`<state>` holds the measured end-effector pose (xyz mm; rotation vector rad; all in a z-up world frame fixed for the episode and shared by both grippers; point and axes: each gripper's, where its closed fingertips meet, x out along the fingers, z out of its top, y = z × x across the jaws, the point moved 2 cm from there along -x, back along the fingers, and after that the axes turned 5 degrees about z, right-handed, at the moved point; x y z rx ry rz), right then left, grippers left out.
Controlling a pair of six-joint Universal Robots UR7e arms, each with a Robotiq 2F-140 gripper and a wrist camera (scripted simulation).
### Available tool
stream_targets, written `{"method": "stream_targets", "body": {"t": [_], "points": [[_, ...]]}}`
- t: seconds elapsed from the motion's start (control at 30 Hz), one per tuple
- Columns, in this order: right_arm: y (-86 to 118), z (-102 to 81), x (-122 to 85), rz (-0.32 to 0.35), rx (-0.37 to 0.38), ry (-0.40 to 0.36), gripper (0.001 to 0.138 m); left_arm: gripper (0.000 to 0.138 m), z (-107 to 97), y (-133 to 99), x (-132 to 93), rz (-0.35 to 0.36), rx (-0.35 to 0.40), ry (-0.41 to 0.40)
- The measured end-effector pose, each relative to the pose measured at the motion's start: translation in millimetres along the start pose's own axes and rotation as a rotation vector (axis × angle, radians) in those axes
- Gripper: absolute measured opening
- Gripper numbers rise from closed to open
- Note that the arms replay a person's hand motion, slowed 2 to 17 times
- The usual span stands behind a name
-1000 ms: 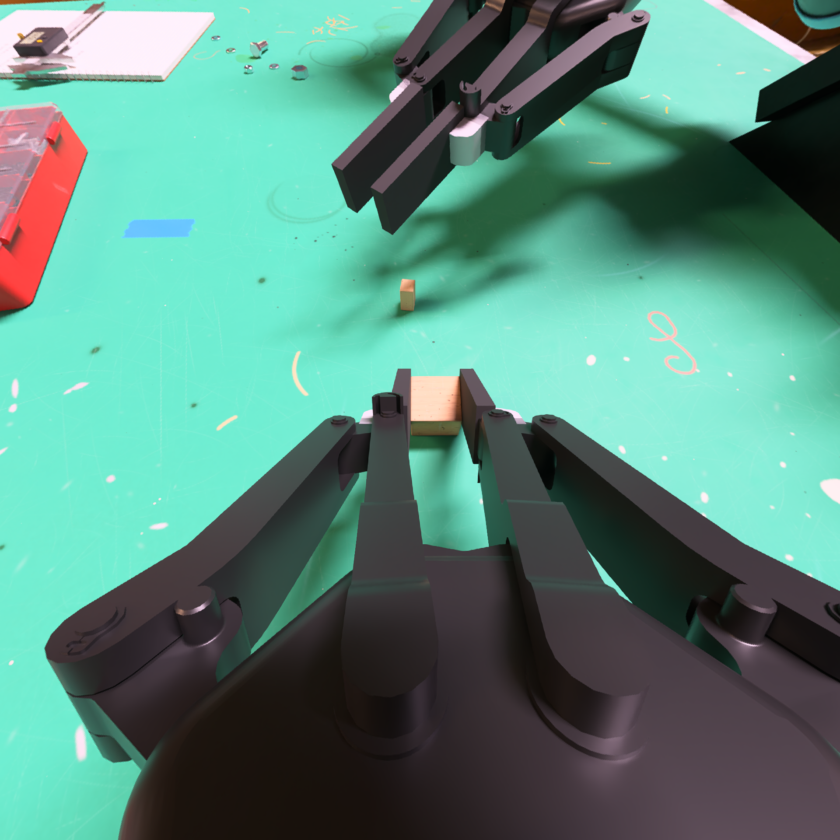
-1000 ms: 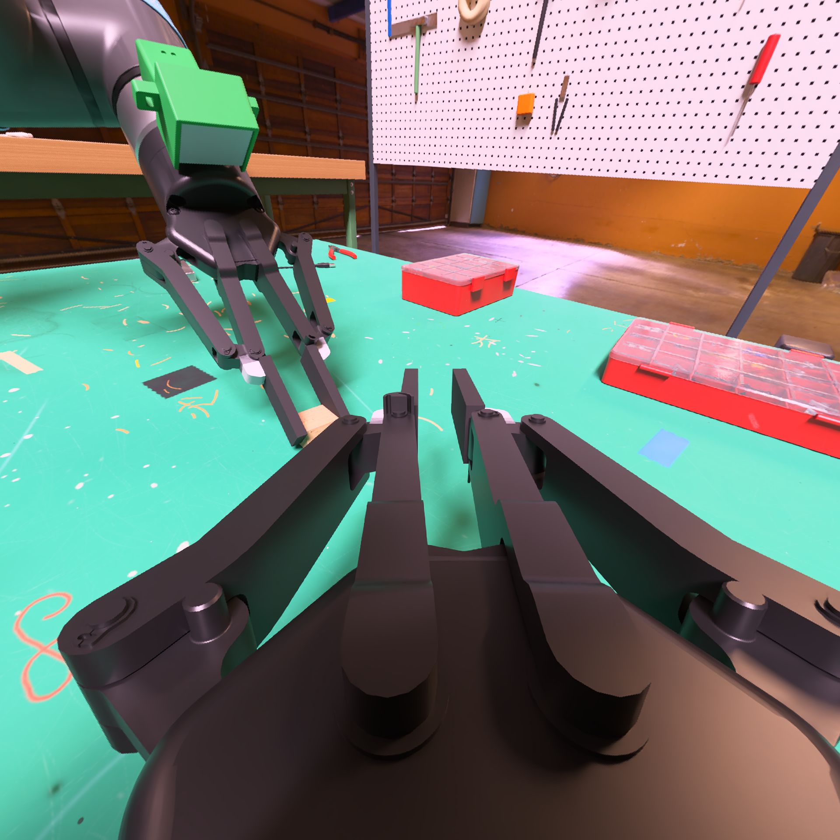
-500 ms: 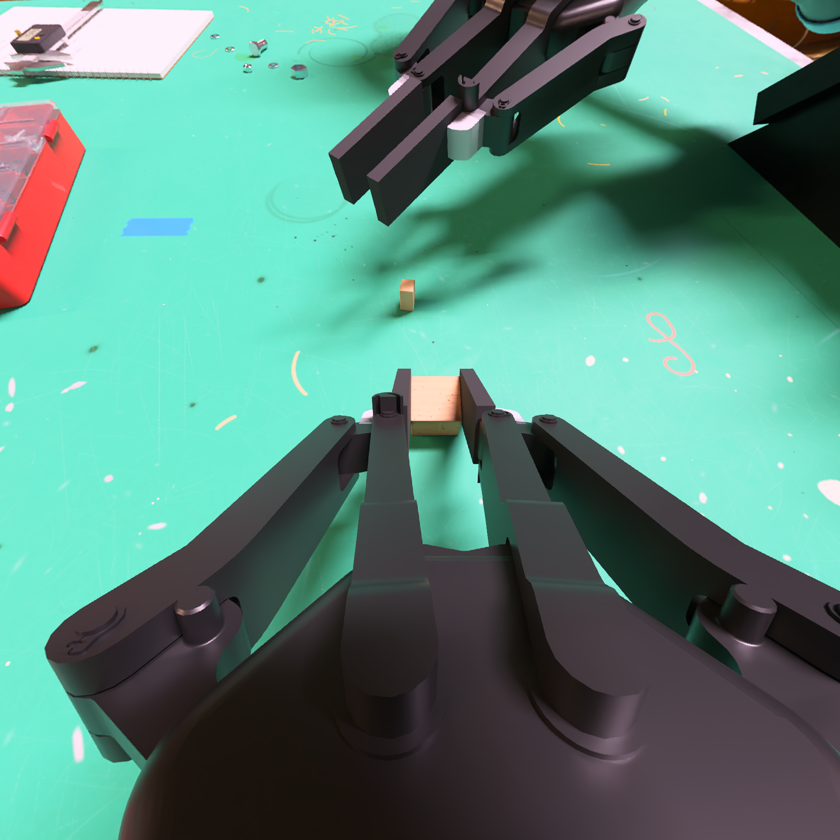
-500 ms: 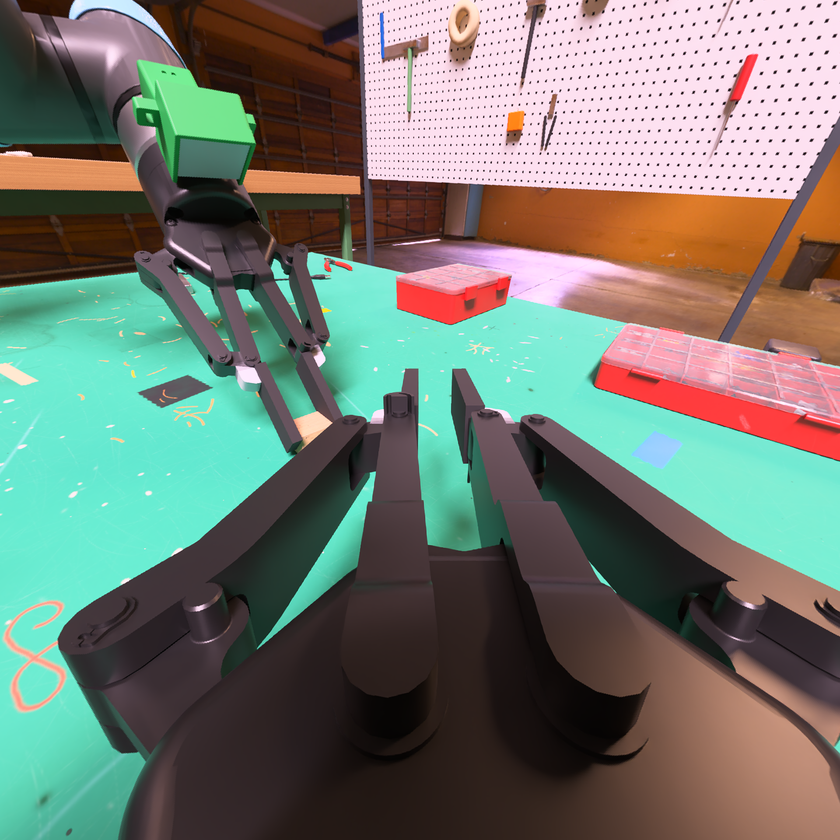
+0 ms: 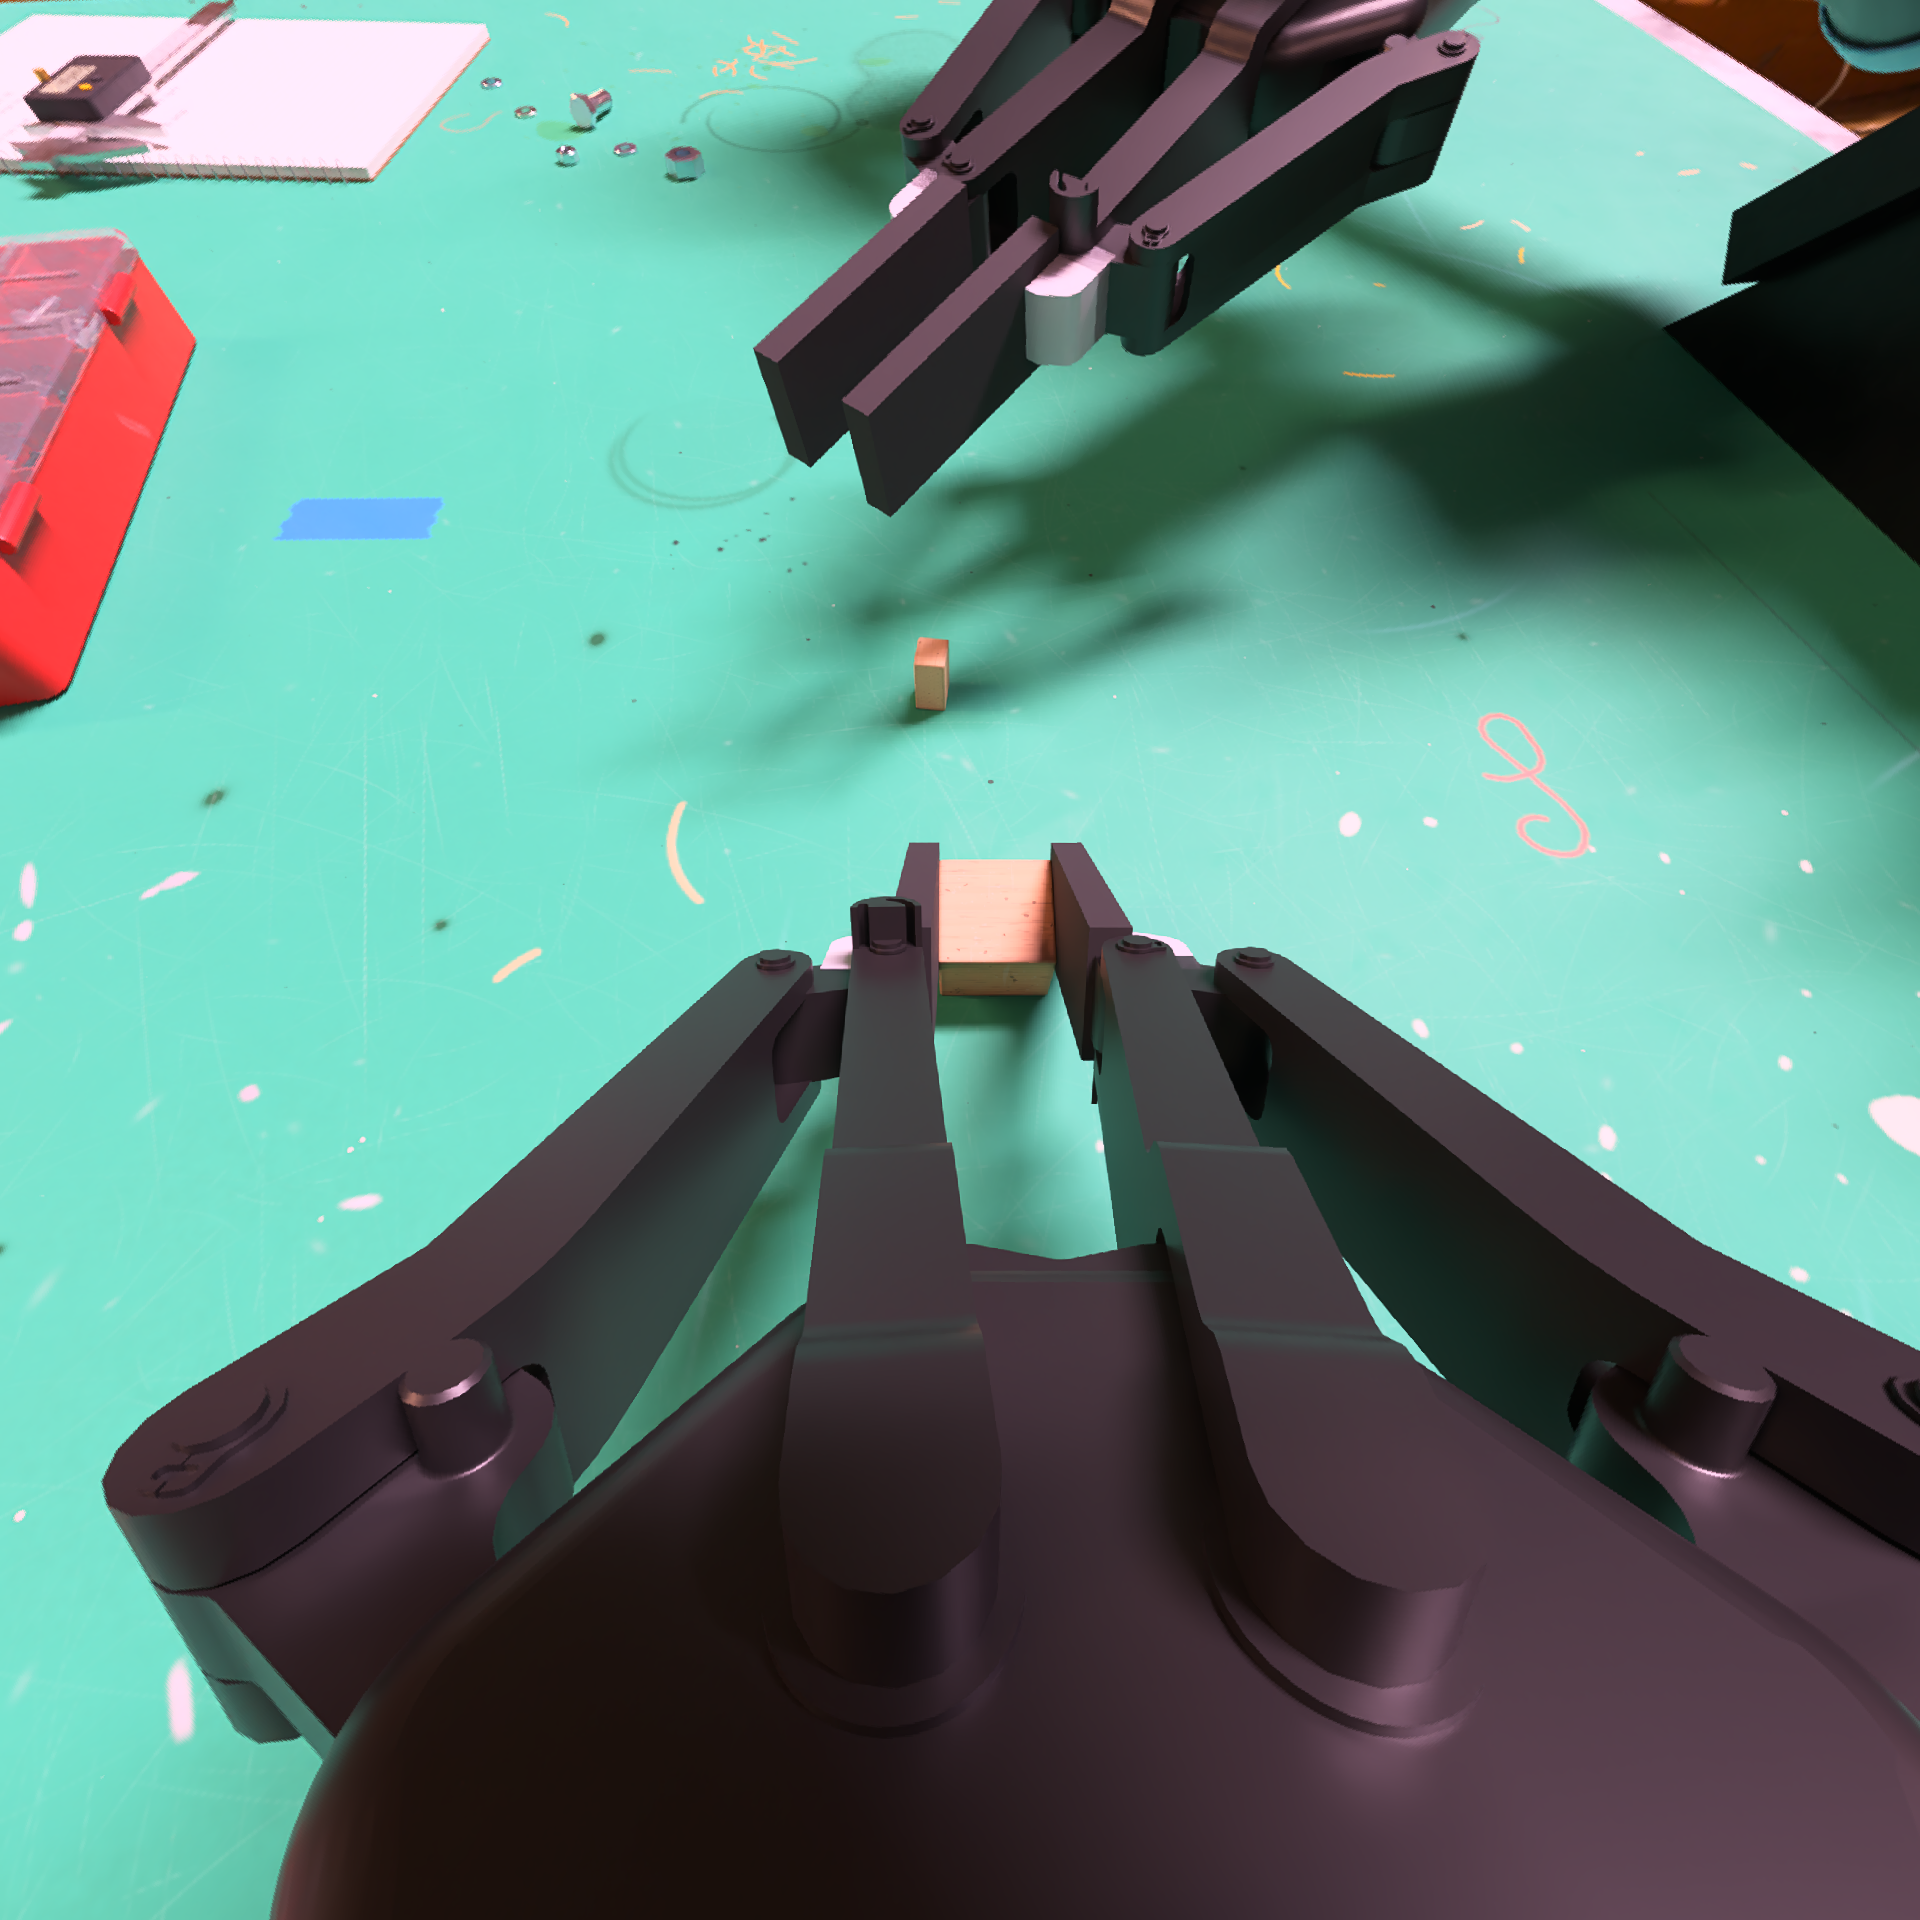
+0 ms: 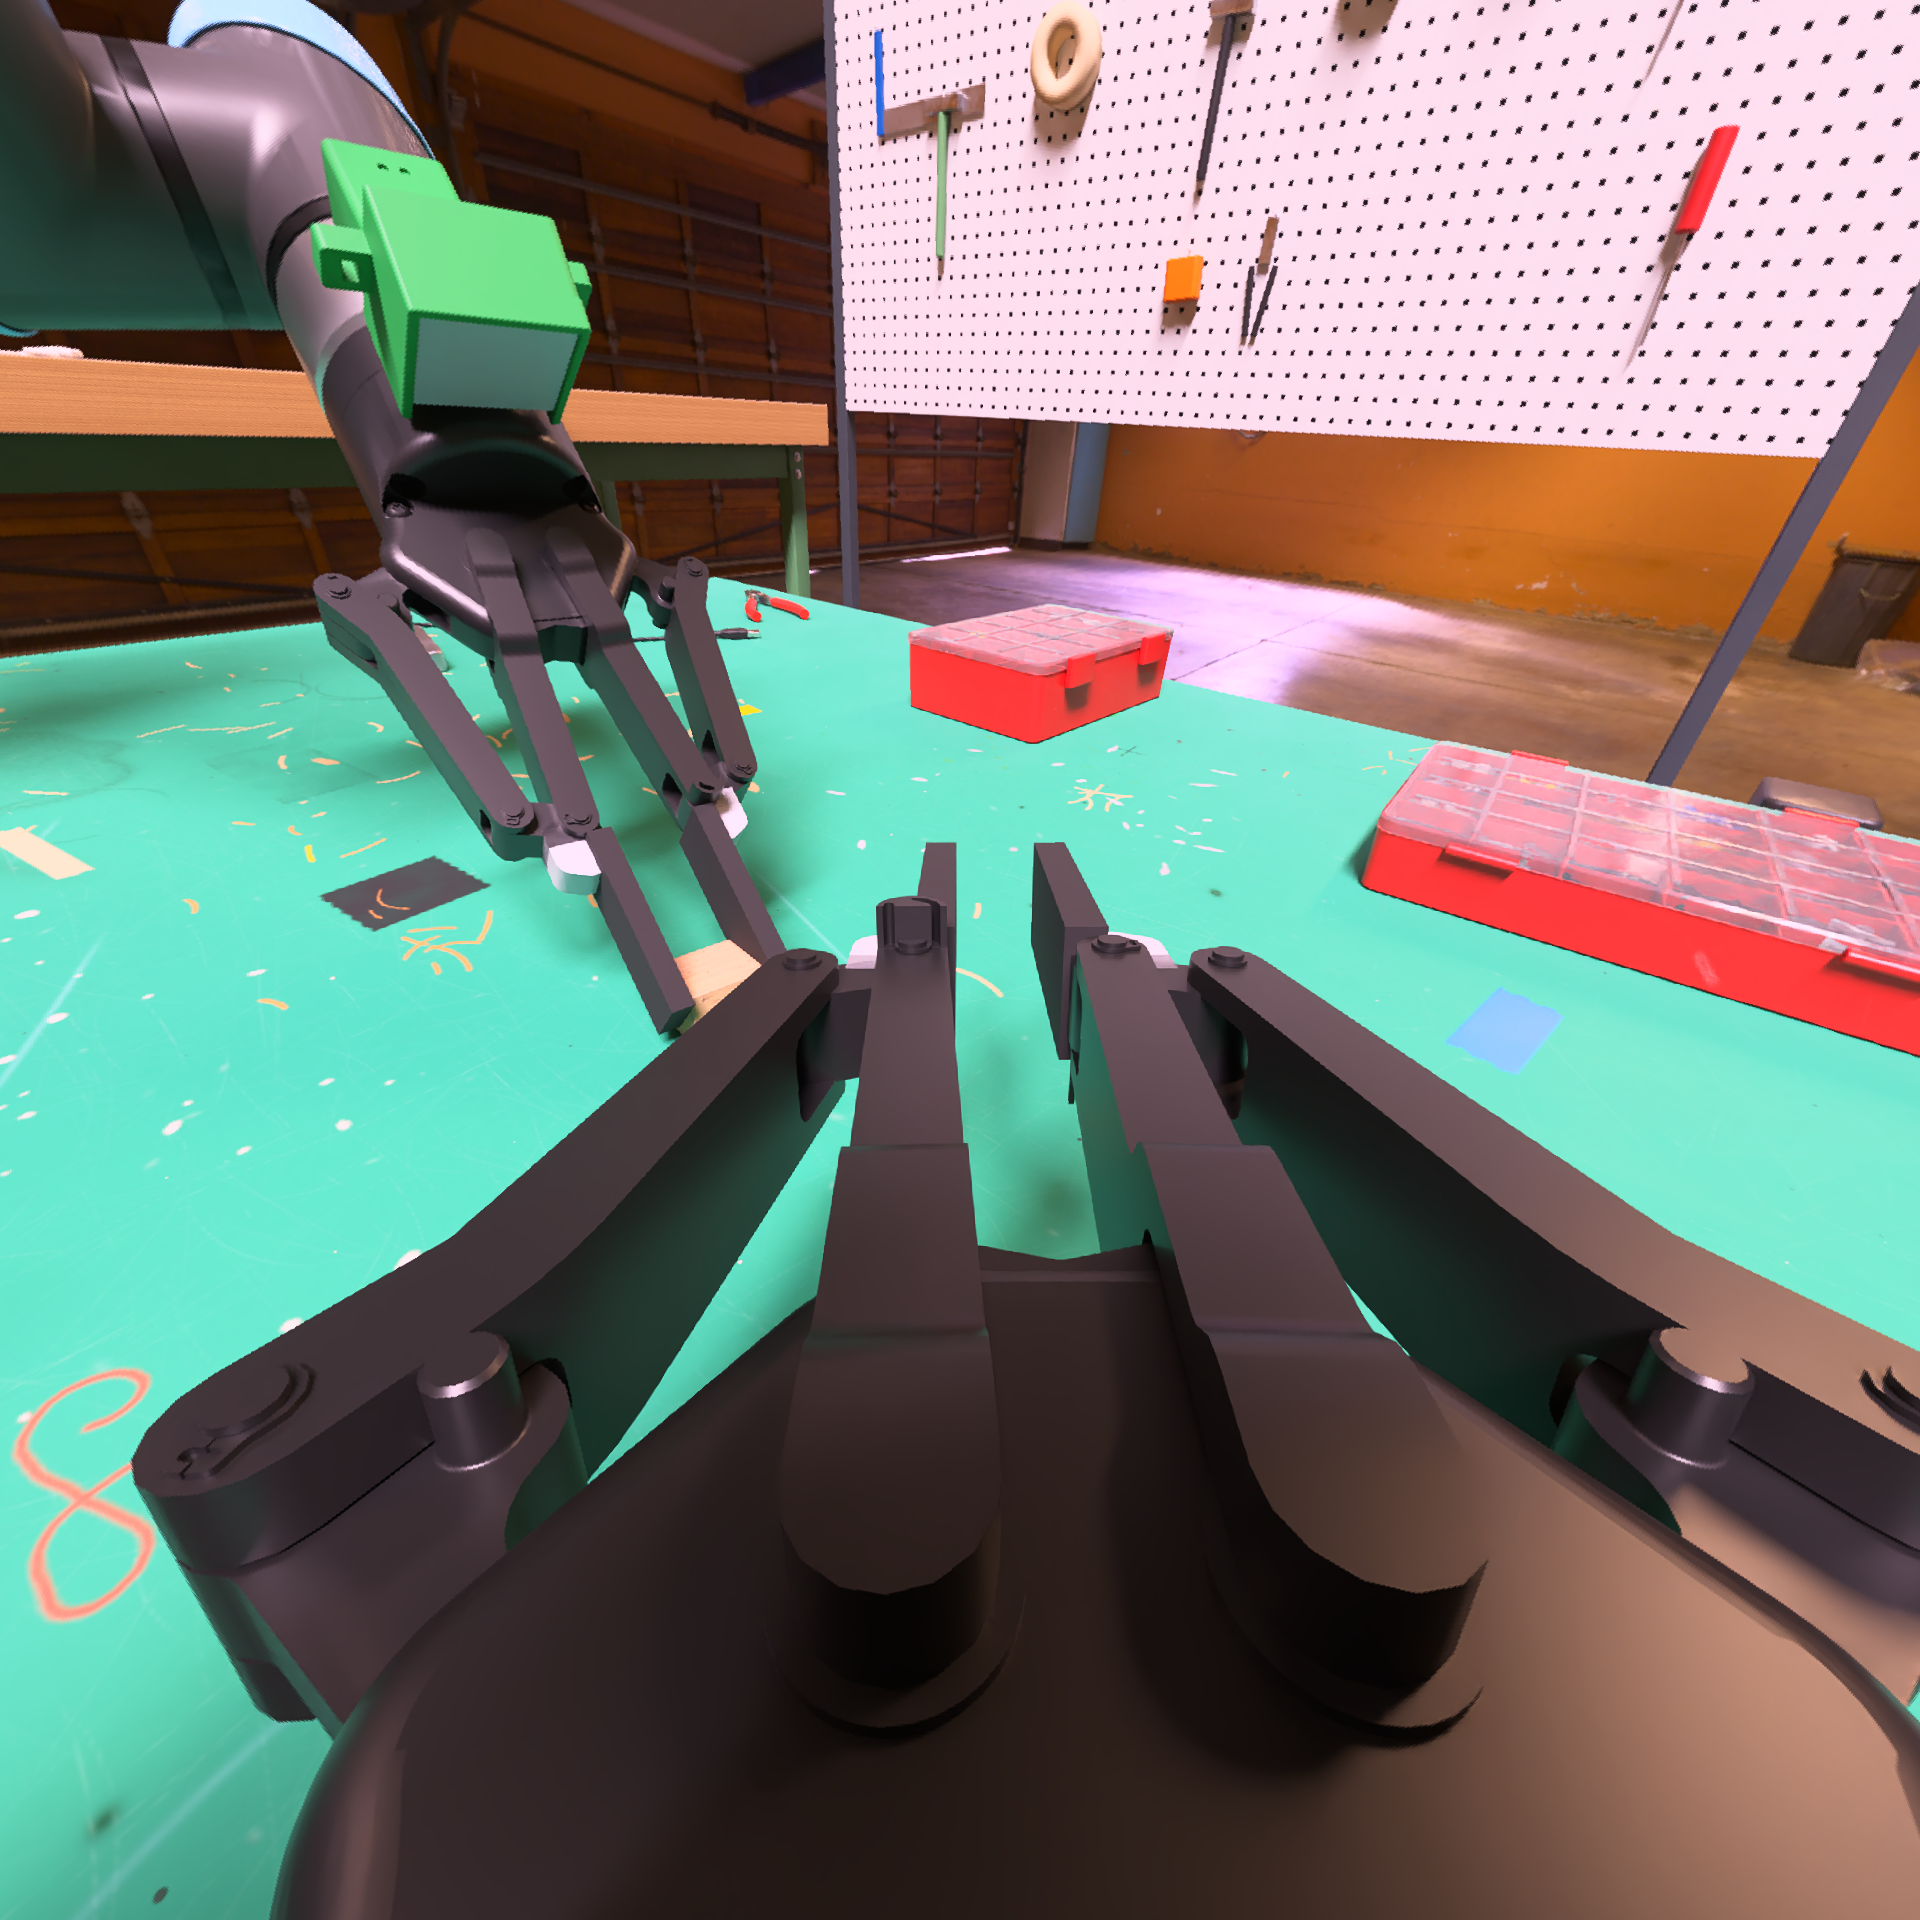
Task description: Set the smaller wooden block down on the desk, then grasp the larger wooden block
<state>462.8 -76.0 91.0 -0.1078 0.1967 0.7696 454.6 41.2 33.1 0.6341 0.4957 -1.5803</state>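
The left gripper (image 5: 995,914) is clamped on the large block (image 5: 994,925), one pad on each of its side faces, and the block sits deep between the tips, low over the green desk (image 5: 416,935); whether it touches the desk I cannot tell. The small block (image 5: 931,673) stands upright on the desk, free, a little farther ahead of these jaws and slightly to the left. The right gripper (image 5: 847,457) hangs in the air above and beyond the small block, empty, with its jaws only a narrow gap apart. So the small block already lies on the desk and the grasp of the large one appears made. I judge the next move depends on lifting straight, because the small block is near in front.
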Motion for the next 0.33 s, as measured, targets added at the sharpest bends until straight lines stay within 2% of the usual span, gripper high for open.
{"method": "stream_targets", "body": {"t": [0.33], "points": [[4.0,-0.8,2.1,0.013,0.008,0.048,0.019,0.028,0.0,0.1,0.0,0.000,0.000,0.000]]}}
